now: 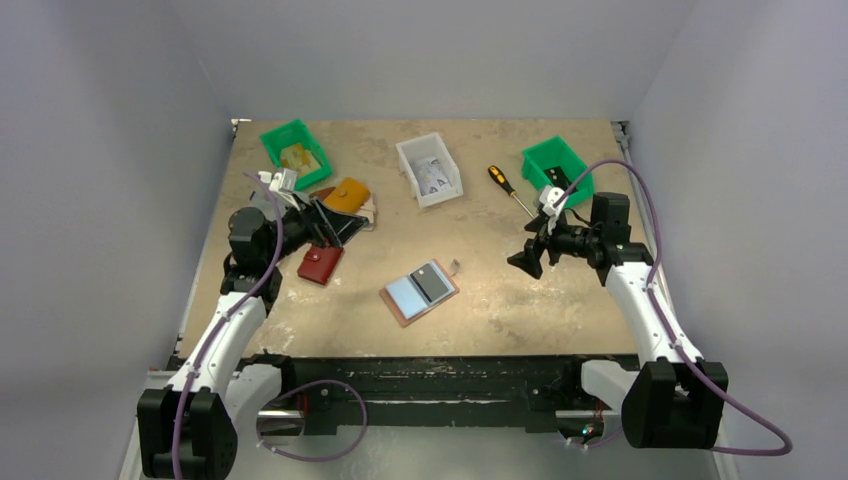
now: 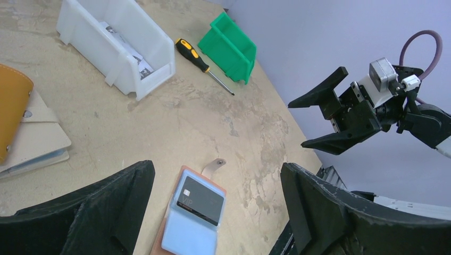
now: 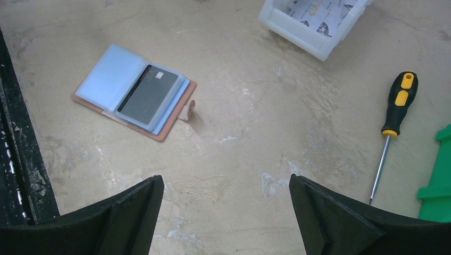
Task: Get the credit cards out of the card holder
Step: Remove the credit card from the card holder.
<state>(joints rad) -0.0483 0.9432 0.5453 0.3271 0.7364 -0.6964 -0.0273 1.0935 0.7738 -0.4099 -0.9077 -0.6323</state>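
open card holder (image 1: 420,292) between the two pincers, touching neither, dark card (image 2: 200,200) reading VIP in its clear sleeve, left pincer (image 1: 333,226) spread wide, empty, right pincer (image 1: 526,260) same, screwdriver (image 1: 510,190) near right pincer

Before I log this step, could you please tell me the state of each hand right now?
Left hand: open, holding nothing.
Right hand: open, holding nothing.
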